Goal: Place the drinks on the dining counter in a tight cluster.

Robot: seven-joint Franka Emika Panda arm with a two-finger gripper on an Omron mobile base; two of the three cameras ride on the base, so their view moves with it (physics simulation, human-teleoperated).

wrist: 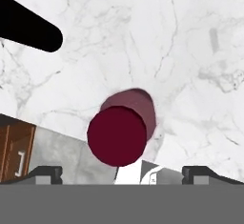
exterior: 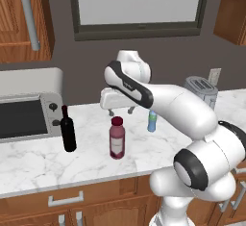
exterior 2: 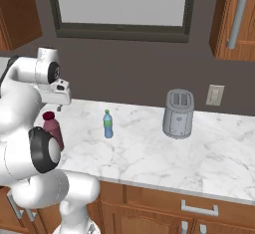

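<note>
**Dark-red bottle waits below my open gripper**

Red cap up, the juice bottle stands on the marble counter, directly beneath my gripper, whose fingers are spread wide apart, holding nothing, above it.

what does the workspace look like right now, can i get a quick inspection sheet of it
surface: white marble wall counter over wooden drawers, all three drinks standing on it
job's things: black wine bottle upright beside the microwave; dark-red juice bottle upright nearer the front edge; small blue water bottle upright further back, the three apart from one another
clutter: toaster on the counter; microwave at the far left
grippers: gripper open, hovering above the juice bottle and pointing down at its cap, holding nothing
cables: nothing seen
surroundings: window above the counter, wooden wall cabinets either side, wall outlet behind the toaster
</note>
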